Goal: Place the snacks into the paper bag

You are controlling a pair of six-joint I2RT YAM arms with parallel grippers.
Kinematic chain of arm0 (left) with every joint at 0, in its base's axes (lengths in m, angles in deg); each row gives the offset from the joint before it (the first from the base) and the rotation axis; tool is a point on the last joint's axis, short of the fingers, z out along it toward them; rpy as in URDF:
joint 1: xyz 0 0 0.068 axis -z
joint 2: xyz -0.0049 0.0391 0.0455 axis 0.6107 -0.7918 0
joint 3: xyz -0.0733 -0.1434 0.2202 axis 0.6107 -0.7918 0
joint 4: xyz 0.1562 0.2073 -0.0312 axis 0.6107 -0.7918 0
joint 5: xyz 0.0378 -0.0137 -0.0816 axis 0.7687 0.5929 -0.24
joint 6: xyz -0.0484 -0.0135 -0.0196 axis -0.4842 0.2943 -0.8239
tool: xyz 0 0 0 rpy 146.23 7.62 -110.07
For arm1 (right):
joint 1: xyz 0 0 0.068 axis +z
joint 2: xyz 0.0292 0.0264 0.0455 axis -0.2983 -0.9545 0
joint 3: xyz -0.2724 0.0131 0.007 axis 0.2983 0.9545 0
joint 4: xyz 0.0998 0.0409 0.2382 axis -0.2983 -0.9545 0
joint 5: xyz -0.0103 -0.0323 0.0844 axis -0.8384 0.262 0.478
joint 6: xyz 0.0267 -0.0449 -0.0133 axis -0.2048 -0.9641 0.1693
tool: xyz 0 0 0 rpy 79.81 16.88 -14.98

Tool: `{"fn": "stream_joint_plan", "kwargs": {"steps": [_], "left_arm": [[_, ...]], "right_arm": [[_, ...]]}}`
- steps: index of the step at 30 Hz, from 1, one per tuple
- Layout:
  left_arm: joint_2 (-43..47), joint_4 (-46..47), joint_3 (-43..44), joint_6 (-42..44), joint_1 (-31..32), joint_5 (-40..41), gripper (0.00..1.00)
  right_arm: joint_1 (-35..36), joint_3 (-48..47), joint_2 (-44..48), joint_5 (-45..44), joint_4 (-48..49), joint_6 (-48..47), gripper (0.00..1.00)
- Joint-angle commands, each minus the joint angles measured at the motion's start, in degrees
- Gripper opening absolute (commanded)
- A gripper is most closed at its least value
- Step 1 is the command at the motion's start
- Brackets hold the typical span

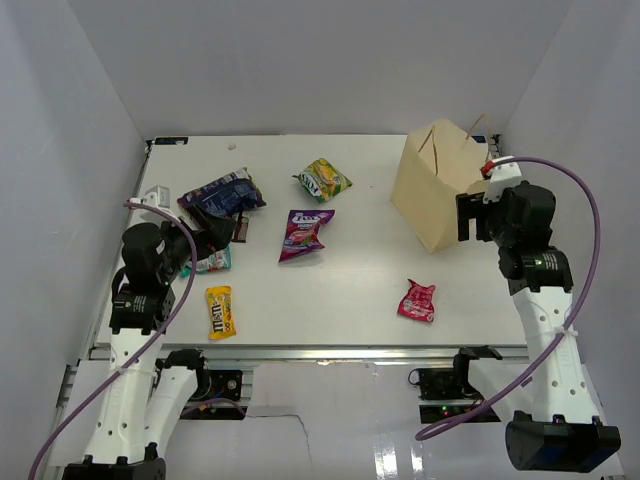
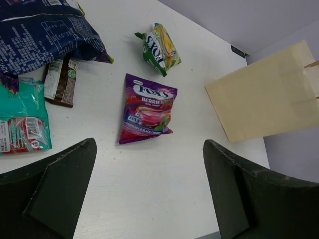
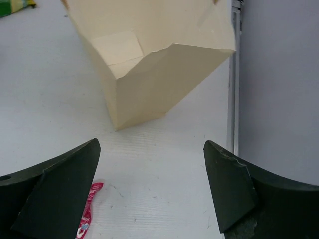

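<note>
The tan paper bag (image 1: pixel 435 190) stands upright at the back right, also in the left wrist view (image 2: pixel 271 99) and the right wrist view (image 3: pixel 149 59). Snacks lie flat on the table: a green-yellow packet (image 1: pixel 322 180) (image 2: pixel 160 48), a purple one (image 1: pixel 303 232) (image 2: pixel 147 109), a dark blue one (image 1: pixel 222 193) (image 2: pixel 45 35), a teal one (image 1: pixel 212 261) (image 2: pixel 22 122), a yellow one (image 1: pixel 221 311) and a red-pink one (image 1: pixel 417 300) (image 3: pixel 85 219). My left gripper (image 1: pixel 205 242) (image 2: pixel 149 164) hangs open beside the teal and dark blue packets. My right gripper (image 1: pixel 466 218) (image 3: pixel 151 149) is open just right of the bag.
A small brown packet (image 2: pixel 60 82) lies under the edge of the dark blue one. White walls enclose the table on three sides. The right wall and the table's right edge (image 3: pixel 232 114) run close beside the bag.
</note>
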Motion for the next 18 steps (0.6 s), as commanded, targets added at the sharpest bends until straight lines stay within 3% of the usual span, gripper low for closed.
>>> {"fn": "stream_joint_plan", "kwargs": {"steps": [1,2,5,7,10,13,14,15,18], "left_arm": [[-0.6,2.4,0.3,-0.2,-0.2,-1.6,0.98],[-0.8,2.7,0.3,-0.2,-0.2,-1.8,0.98],[-1.5,3.1,0.0,-0.3,-0.2,-2.2,0.98],[-1.7,3.2,-0.2,-0.6,-0.2,-2.6,0.98],[-1.6,3.1,-0.8,-0.8,-0.2,-3.3,0.98],[-1.7,2.7,-1.3,-1.6,-0.2,-4.0,0.98],[-2.1,1.8,-1.2,-2.4,-0.2,-4.4,0.98],[-2.1,1.8,-1.2,-2.4,-0.2,-4.5,0.98],[-2.5,-0.9,-0.8,-3.6,-0.2,-3.3,0.98]], "right_arm": [[-0.1,-2.5,2.2,12.7,-2.4,-6.1,0.9],[-0.1,-2.5,2.3,16.6,-3.9,-8.9,0.9],[-0.1,-3.9,2.4,37.7,-21.2,-37.2,0.9],[0.3,-2.7,2.4,43.6,-32.6,-54.8,0.9],[1.9,-1.9,0.8,45.3,-40.5,-62.9,0.9],[5.8,1.3,-2.4,46.2,-43.3,-64.7,0.91],[10.2,6.5,-4.2,42.1,-37.1,-57.8,0.96],[12.6,6.6,-4.8,39.2,-37.0,-57.8,0.96],[19.4,12.7,-8.5,30.3,-25.0,-48.5,0.99]]}}
